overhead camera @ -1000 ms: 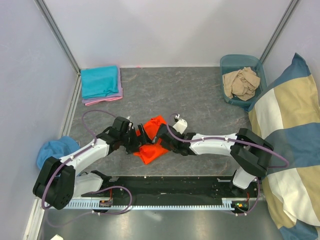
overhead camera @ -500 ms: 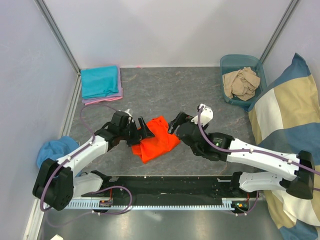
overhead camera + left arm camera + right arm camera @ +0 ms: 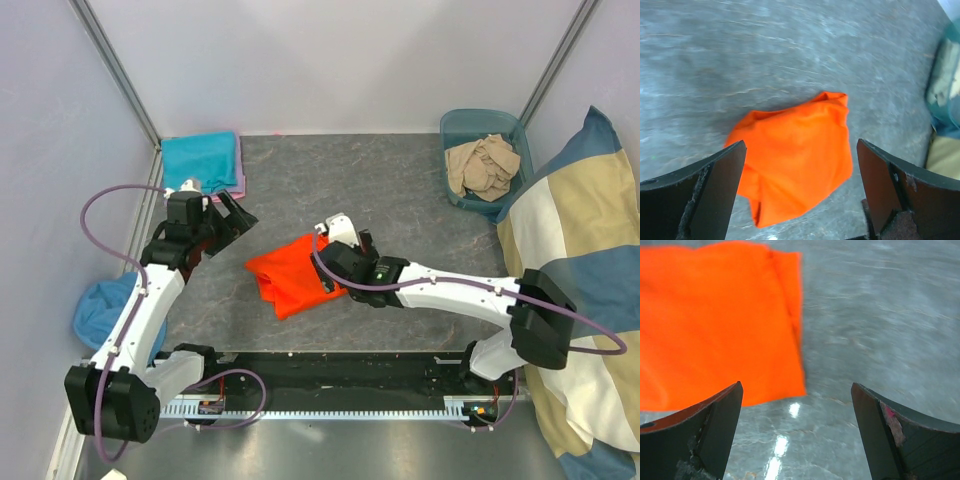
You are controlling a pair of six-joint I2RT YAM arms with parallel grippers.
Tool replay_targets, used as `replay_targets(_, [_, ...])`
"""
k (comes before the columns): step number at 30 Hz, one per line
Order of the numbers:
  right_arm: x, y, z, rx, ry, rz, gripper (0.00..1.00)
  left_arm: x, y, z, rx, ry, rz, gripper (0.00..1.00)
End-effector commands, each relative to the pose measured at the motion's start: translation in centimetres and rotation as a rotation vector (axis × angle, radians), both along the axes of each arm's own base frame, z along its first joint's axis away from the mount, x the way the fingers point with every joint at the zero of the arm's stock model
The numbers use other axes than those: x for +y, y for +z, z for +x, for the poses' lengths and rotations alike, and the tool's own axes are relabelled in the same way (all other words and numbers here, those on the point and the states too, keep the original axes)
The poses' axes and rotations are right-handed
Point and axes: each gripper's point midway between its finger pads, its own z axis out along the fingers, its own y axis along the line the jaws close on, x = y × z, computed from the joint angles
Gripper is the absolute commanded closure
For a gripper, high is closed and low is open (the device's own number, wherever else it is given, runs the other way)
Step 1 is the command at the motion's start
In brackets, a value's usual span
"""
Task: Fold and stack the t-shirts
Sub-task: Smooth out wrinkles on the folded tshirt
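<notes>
The orange t-shirt (image 3: 292,274) lies folded in a rough rectangle on the grey table, near the middle front. It shows in the middle of the left wrist view (image 3: 795,152) and the upper left of the right wrist view (image 3: 715,320). My left gripper (image 3: 232,216) is open and empty, raised to the shirt's far left (image 3: 800,147). My right gripper (image 3: 338,264) is open and empty at the shirt's right edge (image 3: 796,387). A folded teal t-shirt (image 3: 200,163) lies on a pink-lilac one (image 3: 238,186) at the far left corner. Beige t-shirts (image 3: 484,165) lie crumpled in a bin.
The teal bin (image 3: 452,128) stands at the far right, also at the left wrist view's right edge (image 3: 946,75). A big blue-and-beige cushion (image 3: 585,290) fills the right side. A blue cloth (image 3: 104,302) lies bunched at the left wall. White walls enclose the table.
My left gripper has drawn back left and away from the orange shirt. My right gripper has swung in to the shirt's right edge. The shirt has shifted left and lies flatter.
</notes>
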Motion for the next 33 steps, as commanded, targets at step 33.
replay_targets(33, [12.0, -9.4, 1.2, 0.351, 0.788, -0.041, 0.02, 2.3, -1.6, -1.8, 0.032, 0.006, 0.016, 0.0])
